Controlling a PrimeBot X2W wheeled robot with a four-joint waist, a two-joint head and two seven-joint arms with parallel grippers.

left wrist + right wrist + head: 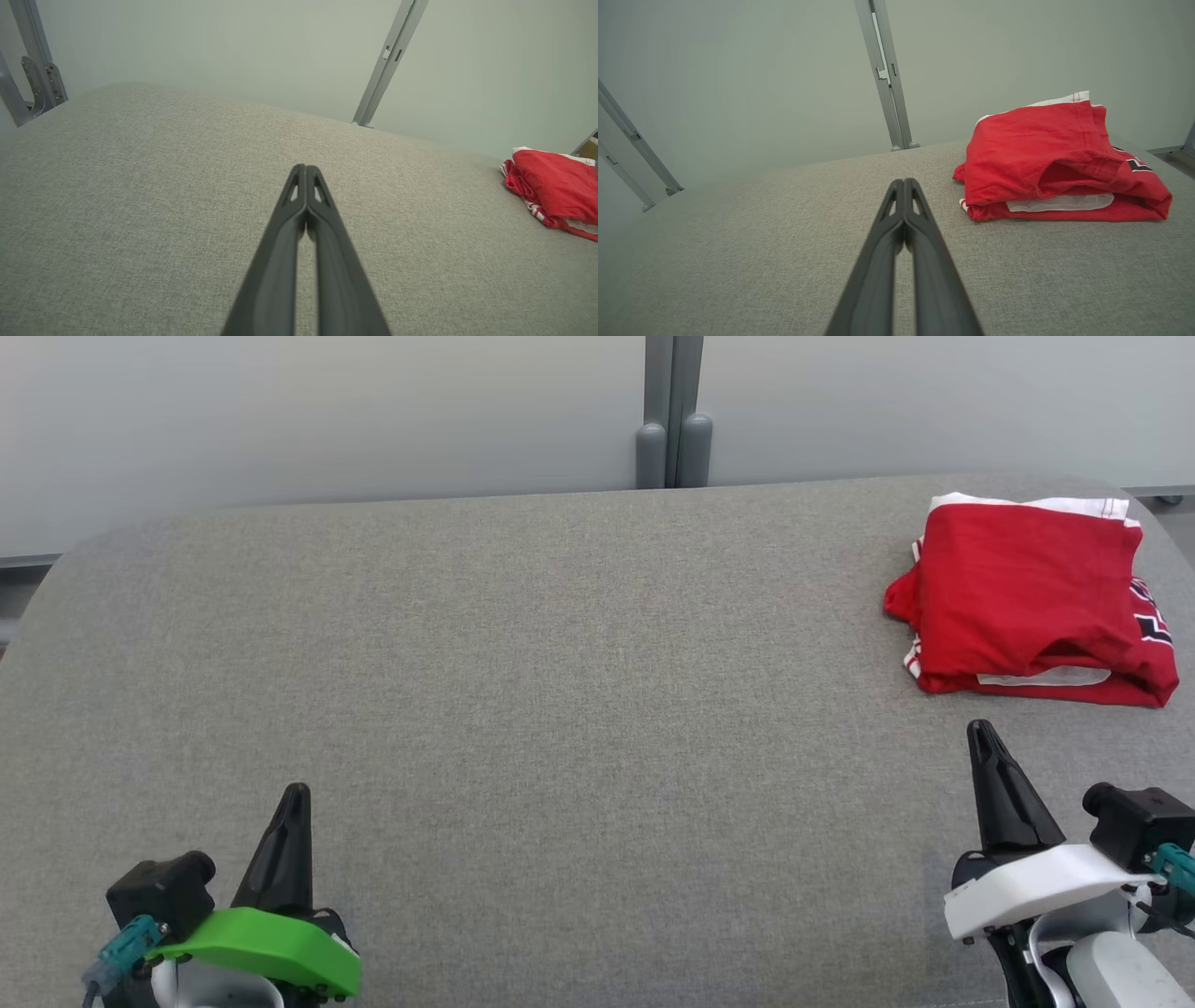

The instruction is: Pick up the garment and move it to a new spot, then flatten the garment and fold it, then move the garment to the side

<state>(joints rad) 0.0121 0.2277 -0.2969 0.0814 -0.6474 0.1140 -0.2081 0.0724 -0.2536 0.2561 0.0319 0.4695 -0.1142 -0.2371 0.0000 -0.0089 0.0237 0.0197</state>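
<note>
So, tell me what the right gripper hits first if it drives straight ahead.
Likely nothing soon: the right gripper, shut, points left of the red garment, over bare grey table toward the wall post; depth is unclear.

Light was soft and even; the garment (1027, 588) threw only a faint shadow. My wrist views bowed, dimming toward their edges.

Holding the left gripper (297, 795) pinched shut at the head view's lower left, dark fingers (280, 863) pointing up, tips pressing together. Doing the same with the right gripper (980, 730) at the lower right (green wrist cover (271, 947) on the left arm, white wrist cover (1036, 887) on the right). Gripping nothing either way.
</note>
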